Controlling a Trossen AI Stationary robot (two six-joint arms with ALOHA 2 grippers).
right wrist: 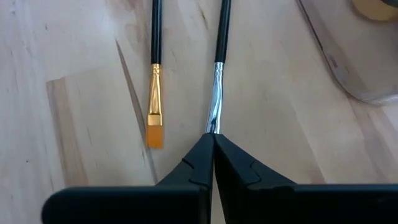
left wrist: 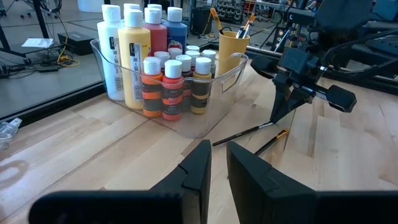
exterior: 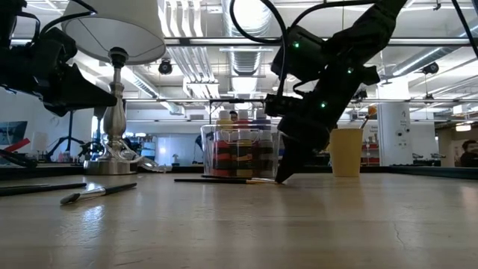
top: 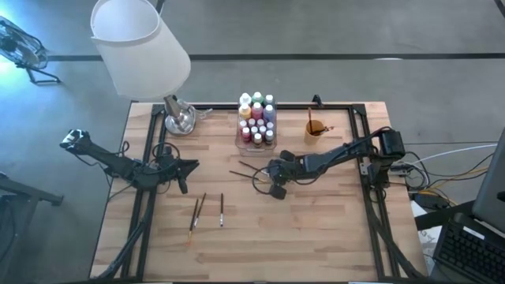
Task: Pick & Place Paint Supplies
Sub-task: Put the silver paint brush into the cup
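Note:
Two thin dark-handled paintbrushes lie flat on the wooden table at its middle. My right gripper is shut on the one with the silver ferrule. The other paintbrush, with orange bristles, lies loose beside it. Three more paintbrushes lie nearer the front. Paint bottles with white caps stand in a clear plastic box at the far middle. My left gripper hovers at the table's left, narrowly open, with nothing between its fingers. My right gripper pinches the paintbrush at its bristle end, where the silver ferrule runs in between the two fingertips. The fingers slant down from the table's right side and lie along the brush. The handle stretches away from them, flat on the table.
An orange cup holding brushes stands right of the box. A lamp with a white shade and silver base stands at the far left. Black rails run along the left and right sides. The near half of the table is bare wood but for three loose paintbrushes.

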